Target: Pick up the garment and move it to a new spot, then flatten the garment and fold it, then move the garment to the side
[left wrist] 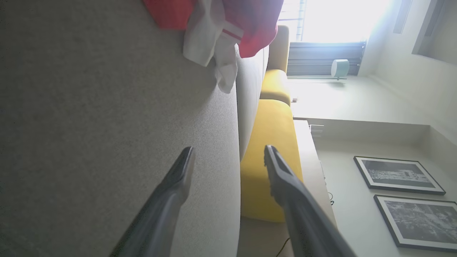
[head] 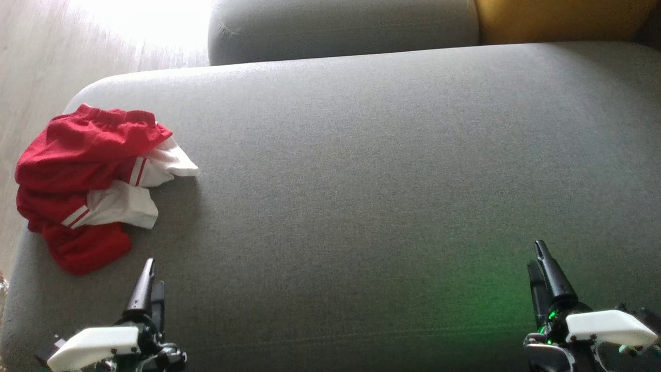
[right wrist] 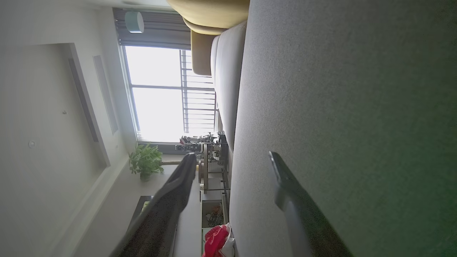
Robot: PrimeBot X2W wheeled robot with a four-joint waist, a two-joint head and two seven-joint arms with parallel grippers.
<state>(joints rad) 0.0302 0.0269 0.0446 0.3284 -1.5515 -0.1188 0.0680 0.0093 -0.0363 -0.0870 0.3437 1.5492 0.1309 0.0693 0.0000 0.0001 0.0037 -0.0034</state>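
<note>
The garment (head: 88, 181) is a crumpled red piece with white, red-striped cuffs. It lies at the left end of the grey sofa seat (head: 361, 181), close to the seat's left edge. My left gripper (head: 154, 274) is open just below and to the right of the garment, not touching it. In the left wrist view the left gripper (left wrist: 228, 150) has nothing between its fingers, and the garment (left wrist: 228, 25) lies ahead at the top. My right gripper (head: 535, 254) is open at the lower right, far from the garment. The right wrist view shows the empty right gripper (right wrist: 232, 156) and the garment (right wrist: 216, 241) at the bottom edge.
A grey back cushion (head: 341, 26) and a yellow cushion (head: 557, 20) line the far side of the seat. Pale wooden floor (head: 31, 77) lies beyond the seat's left edge. The seat's middle and right are bare grey fabric.
</note>
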